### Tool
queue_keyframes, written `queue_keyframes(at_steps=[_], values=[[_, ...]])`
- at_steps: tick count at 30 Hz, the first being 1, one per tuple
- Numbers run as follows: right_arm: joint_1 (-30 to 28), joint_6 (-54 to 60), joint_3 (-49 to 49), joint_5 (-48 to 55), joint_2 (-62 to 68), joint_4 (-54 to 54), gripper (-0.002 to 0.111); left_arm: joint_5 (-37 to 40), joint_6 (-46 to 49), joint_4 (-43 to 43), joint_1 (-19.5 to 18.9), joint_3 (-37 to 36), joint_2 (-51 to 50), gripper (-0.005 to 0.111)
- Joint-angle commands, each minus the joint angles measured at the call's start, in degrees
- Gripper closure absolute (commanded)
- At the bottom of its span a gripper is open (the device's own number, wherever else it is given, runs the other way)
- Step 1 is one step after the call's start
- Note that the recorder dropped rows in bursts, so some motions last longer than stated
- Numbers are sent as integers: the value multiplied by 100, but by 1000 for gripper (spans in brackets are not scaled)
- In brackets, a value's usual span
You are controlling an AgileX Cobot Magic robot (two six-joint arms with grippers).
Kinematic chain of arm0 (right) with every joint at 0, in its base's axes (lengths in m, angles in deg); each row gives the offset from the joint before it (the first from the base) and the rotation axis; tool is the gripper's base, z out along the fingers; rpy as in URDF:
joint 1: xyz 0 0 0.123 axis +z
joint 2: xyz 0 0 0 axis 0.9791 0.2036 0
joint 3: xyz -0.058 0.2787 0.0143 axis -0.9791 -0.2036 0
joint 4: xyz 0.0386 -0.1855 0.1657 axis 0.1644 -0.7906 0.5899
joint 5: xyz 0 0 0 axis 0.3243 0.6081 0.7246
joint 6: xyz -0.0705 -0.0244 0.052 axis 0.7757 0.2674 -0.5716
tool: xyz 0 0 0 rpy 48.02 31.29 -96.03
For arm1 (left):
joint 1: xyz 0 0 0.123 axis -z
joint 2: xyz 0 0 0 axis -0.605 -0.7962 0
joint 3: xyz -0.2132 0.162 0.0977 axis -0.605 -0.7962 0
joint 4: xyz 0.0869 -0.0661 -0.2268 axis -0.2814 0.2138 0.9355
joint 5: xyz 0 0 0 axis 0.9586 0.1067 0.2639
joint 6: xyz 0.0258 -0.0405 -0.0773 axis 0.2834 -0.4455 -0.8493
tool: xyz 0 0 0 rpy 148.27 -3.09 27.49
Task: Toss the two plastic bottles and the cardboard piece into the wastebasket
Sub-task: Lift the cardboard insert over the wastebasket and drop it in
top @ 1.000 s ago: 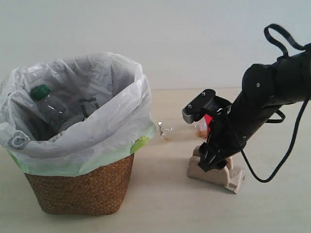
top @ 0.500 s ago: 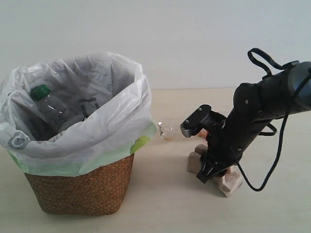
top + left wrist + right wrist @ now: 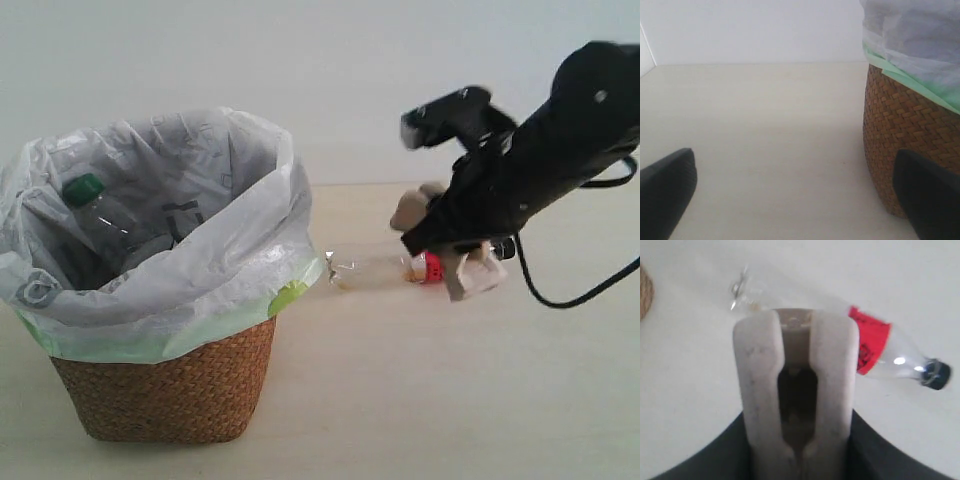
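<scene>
The wicker wastebasket (image 3: 170, 385) with its white bag stands at the left; the green-capped bottle (image 3: 105, 220) lies inside it. The red-label bottle (image 3: 385, 268) lies on its side on the table to the basket's right, its black cap (image 3: 936, 374) showing in the right wrist view. My right gripper (image 3: 447, 238) is shut on the beige cardboard piece (image 3: 796, 390) and holds it in the air above that bottle. My left gripper (image 3: 790, 200) stands open low over the table, next to the wastebasket's wicker wall (image 3: 905, 135).
The pale table top (image 3: 420, 400) runs to a plain white wall behind. A black cable (image 3: 590, 285) hangs from the right arm.
My right gripper dropped onto the cardboard piece, shut on it and has lifted it up off the table. The red-label bottle now shows beneath.
</scene>
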Motion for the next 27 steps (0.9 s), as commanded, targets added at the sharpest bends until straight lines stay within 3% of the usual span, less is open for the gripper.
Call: queue_keyframes(at_steps=[1, 5, 8, 10, 18, 22, 27], values=[[-298, -1519, 54, -129, -763, -1212, 108, -43, -50, 12, 37, 21, 18, -1], [-484, -3205, 54, -23, -1116, -2327, 108, -43, -50, 12, 37, 21, 18, -1], [-267, -3207, 54, -275, -1209, -2061, 108, -43, -50, 12, 37, 21, 18, -1], [66, -2827, 178, -442, -1209, -1623, 108, -43, -50, 12, 37, 21, 18, -1], [1883, -305, 1513, -662, -1198, 1847, 108, -43, -50, 12, 37, 21, 18, -1], [2382, 33, 1927, -608, -1198, 2158, 108, -43, -50, 12, 37, 21, 18, -1], [2177, -310, 1973, -268, -1198, 1506, 108, -43, -50, 12, 37, 21, 18, -1]])
